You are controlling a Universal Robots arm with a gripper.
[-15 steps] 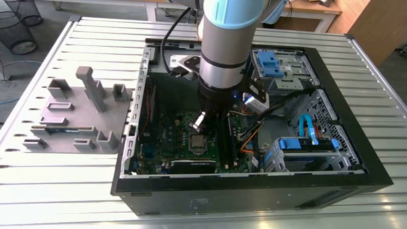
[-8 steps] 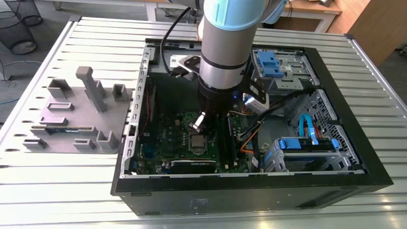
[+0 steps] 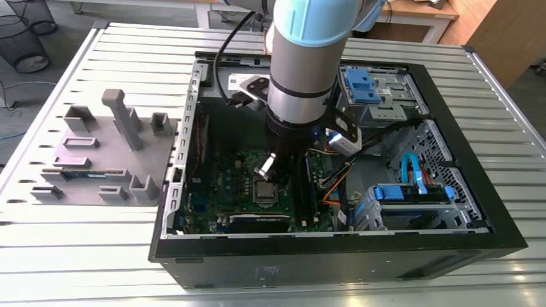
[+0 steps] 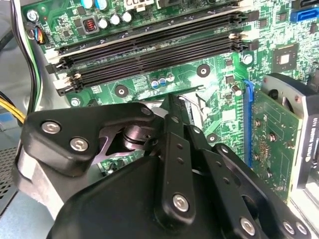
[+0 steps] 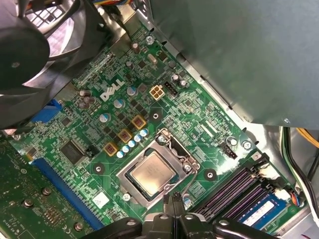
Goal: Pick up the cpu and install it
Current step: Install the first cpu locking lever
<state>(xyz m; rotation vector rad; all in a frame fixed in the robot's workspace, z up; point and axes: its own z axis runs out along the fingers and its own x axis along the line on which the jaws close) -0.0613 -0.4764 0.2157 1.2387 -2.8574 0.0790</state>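
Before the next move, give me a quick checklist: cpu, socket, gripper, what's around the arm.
1. cpu in the socket: ok. In the first wrist view it lies inside the metal frame, square to it.
2. cpu fully seated: cannot tell.
3. Socket latch closed: cannot tell.
4. gripper apart from the cpu: ok. It hangs off the socket's corner, not over the chip.
5. Grey tray out of the way: ok. It lies outside the case, on the exterior view's left.
6. Orange cables away from the arm: cannot tell. They run close by.
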